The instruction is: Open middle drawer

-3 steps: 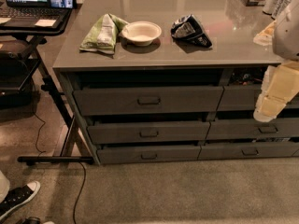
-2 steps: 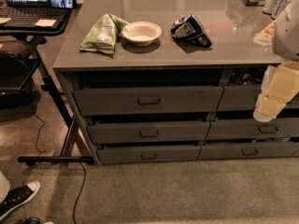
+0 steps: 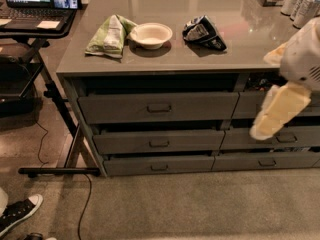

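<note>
The middle drawer (image 3: pixel 159 142) is the medium-height grey front in the left stack, under the taller top drawer (image 3: pixel 158 107) and above the slim bottom drawer (image 3: pixel 159 165). Its small rectangular handle (image 3: pixel 159 144) sits at its centre. A dark gap shows above its front and the tray inside is hidden. My gripper (image 3: pixel 261 130) hangs at the right on the white and cream arm (image 3: pixel 300 59), in front of the right stack of drawers. It is well to the right of the middle drawer's handle and does not touch it.
On the grey counter (image 3: pixel 165 64) lie a green bag (image 3: pixel 110 35), a white bowl (image 3: pixel 150 35) and a dark bag (image 3: pixel 203 32). Cans (image 3: pixel 302 4) stand at the back right. A laptop stand (image 3: pixel 35 24) with metal legs is at the left, and a shoe (image 3: pixel 17 211) is on the carpet.
</note>
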You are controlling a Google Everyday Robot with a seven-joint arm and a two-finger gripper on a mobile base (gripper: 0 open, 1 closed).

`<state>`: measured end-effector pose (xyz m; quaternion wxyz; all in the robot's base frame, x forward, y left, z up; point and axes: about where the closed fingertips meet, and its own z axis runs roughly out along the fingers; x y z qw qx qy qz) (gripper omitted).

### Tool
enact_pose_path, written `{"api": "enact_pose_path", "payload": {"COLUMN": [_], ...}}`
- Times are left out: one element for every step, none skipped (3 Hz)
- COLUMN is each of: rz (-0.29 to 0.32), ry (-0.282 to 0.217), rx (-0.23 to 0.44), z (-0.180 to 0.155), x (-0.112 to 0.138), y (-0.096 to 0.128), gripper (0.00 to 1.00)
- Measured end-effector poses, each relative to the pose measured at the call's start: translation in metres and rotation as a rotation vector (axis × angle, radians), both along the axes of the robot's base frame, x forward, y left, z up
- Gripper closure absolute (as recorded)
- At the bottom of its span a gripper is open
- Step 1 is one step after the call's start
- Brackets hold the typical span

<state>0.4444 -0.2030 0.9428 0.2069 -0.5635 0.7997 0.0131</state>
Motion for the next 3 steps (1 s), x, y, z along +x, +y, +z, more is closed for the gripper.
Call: {"api": "enact_pose_path", "payload": {"rz": [-0.033, -0.032, -0.024], "ry": [0.030, 0.063, 0.048], "rx": [0.156, 0.343, 0.543], "z": [-0.059, -0.122, -0.167], "x": [0.002, 0.005, 0.026], "y": [0.028, 0.071, 0.113], "gripper": [0.00, 0.00, 0.00]}}
